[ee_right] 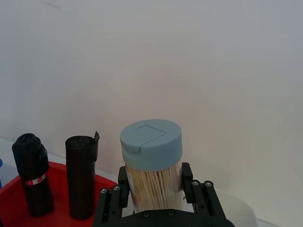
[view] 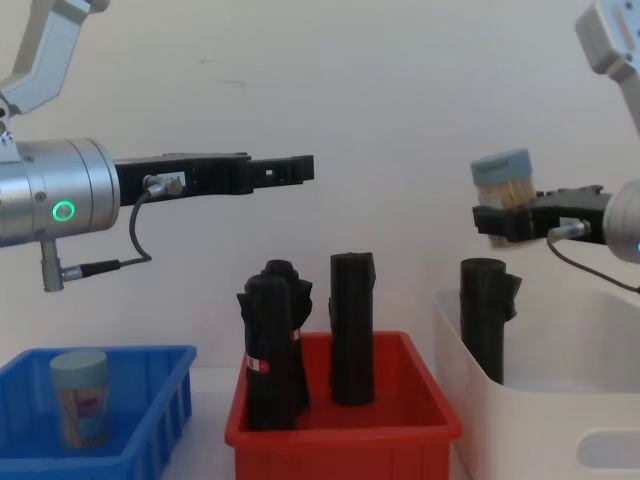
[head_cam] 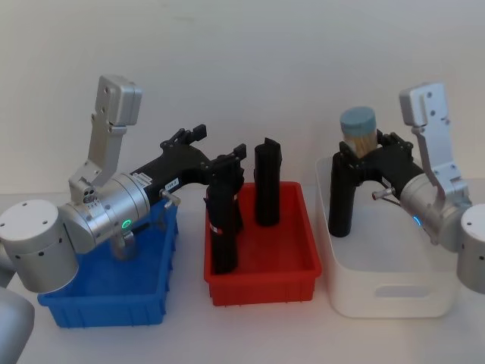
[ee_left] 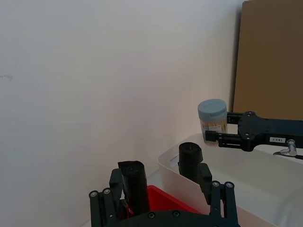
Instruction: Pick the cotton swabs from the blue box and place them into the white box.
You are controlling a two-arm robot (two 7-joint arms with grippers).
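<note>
The right pincer [head_cam: 363, 148] grips a cotton swab tub [head_cam: 359, 129] above the white box [head_cam: 386, 292], at three o'clock from the red bin [head_cam: 261, 277]; the left pincer [view: 300, 168] spreads wide, empty.

The left arm [head_cam: 98, 212] covers most of the blue box [head_cam: 106, 303] from above, so the tub [view: 80, 397] standing in it shows clearly only from the chest. The white box [head_cam: 379, 296] is cut off at the right edge low down, and its wall hides the base of the black roll [view: 483, 320] inside. The lower half of the held tub [ee_right: 152, 170] sits behind the right pincer [ee_right: 156, 201].
</note>
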